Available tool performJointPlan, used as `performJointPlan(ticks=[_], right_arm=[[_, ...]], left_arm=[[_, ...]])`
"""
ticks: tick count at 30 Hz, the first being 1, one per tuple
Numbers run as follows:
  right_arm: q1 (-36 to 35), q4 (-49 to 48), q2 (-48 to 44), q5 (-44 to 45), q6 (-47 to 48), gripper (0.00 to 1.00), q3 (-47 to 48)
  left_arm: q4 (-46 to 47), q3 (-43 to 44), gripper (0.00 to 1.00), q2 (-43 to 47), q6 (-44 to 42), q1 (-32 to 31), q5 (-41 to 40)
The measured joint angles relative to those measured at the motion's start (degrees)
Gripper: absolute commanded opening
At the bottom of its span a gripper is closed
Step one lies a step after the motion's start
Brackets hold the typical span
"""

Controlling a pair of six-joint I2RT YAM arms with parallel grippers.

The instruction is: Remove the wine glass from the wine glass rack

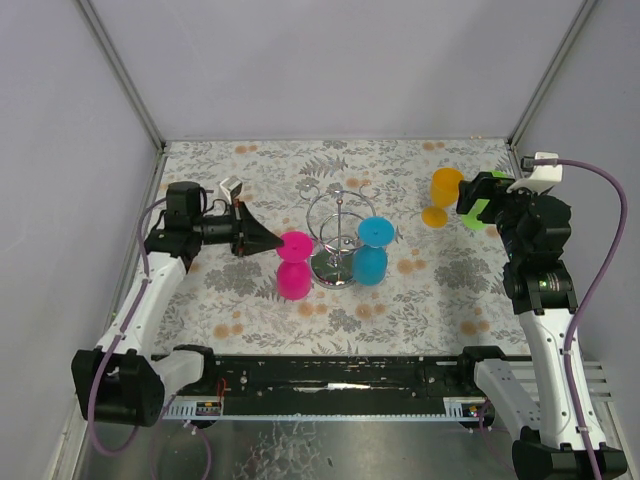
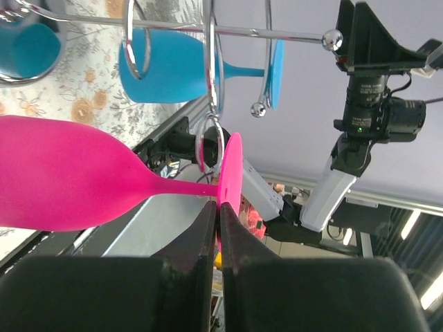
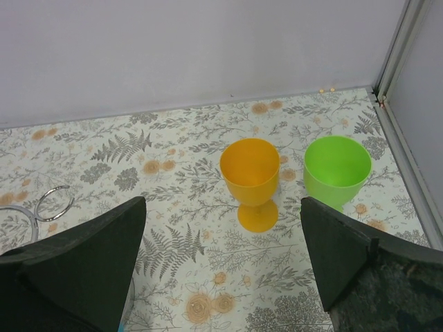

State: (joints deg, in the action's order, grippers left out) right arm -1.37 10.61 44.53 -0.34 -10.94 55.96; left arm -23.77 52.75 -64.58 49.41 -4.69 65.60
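At the wine glass rack (image 1: 330, 268), the left claw (image 2: 218, 223) pinches the pink wine glass (image 1: 293, 280) by its foot, the next move being to let go of it, leaving it hanging on the ring; right claw (image 3: 223, 204) spread.

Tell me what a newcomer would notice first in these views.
The pink glass and blue glass hang upside down on either side of the shiny central rack. The left pincer is shut right at the rim of the pink glass's foot. At the far right, an orange glass and a green glass stand upright before the open right pincer.
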Motion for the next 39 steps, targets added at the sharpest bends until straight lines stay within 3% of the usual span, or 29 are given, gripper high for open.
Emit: performJointPlan(ticks=[6, 11, 17, 23, 28, 34, 39], right_arm=[[0.0, 1.05, -0.24, -0.37, -0.02, 0.99, 0.07], [0.0, 4.15, 1.68, -0.61, -0.37, 0.99, 3.69], [0.0, 8.68, 10.43, -1.88, -2.64, 0.99, 16.7], [0.04, 13.77, 18.56, -4.11, -5.66, 0.99, 26.82], [0.44, 21.05, 24.7, -3.8, -7.37, 0.99, 35.65], [5.73, 30.27, 31.01, -4.44, -11.06, 0.99, 48.19], [8.22, 36.37, 31.87, -6.43, -13.07, 0.99, 53.79]], left_arm=[[-6.21, 4.2, 0.0, -0.61, -3.8, 5.03, -0.63], [-7.67, 23.04, 0.0, -5.09, -7.89, 5.81, -3.54], [-7.06, 41.22, 0.0, -8.81, -16.85, 3.65, -8.33], [-10.56, 55.56, 0.0, -16.92, -35.5, -11.15, -19.56], [-13.68, 62.64, 0.0, -22.86, -50.47, -23.91, -29.92], [-14.82, 64.46, 0.0, -26.1, -68.74, -39.5, -41.4], [-14.49, 62.49, 0.0, -26.51, -80.41, -48.74, -46.51]])
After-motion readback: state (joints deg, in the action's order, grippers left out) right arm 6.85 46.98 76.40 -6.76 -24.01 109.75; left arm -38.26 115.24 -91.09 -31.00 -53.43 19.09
